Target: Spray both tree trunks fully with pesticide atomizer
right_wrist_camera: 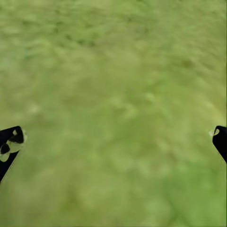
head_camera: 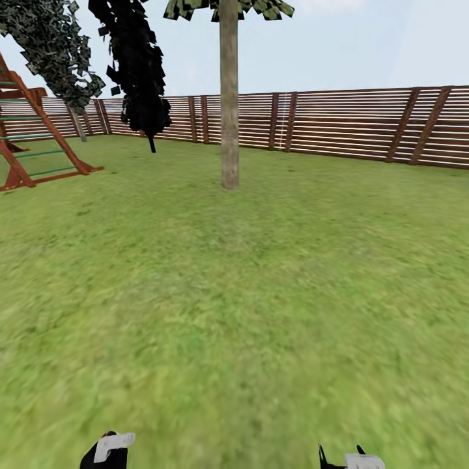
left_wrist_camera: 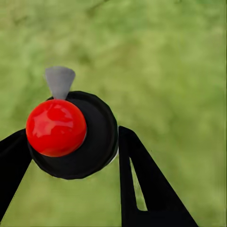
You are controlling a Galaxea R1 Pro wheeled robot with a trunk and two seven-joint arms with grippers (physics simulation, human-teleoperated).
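My left gripper [left_wrist_camera: 70, 153] is shut on the pesticide atomizer [left_wrist_camera: 97, 137]. From above, the atomizer shows a round black body, a red knob on top and a grey nozzle, and it hangs over the lawn. A tree with a thick pale trunk [head_camera: 228, 111] stands straight ahead on the grass, several metres off. My left gripper [head_camera: 107, 451] and right gripper [head_camera: 352, 460] peek in at the near edge of the head view. The right gripper [right_wrist_camera: 113, 139] is open over bare grass, with nothing between its fingers.
A brown slatted fence [head_camera: 339, 124] closes the lawn at the back. A red wooden climbing frame [head_camera: 29, 140] stands at the far left. Two dark-leaved thin trees [head_camera: 140, 78] grow near the fence. Open grass lies between me and the trunk.
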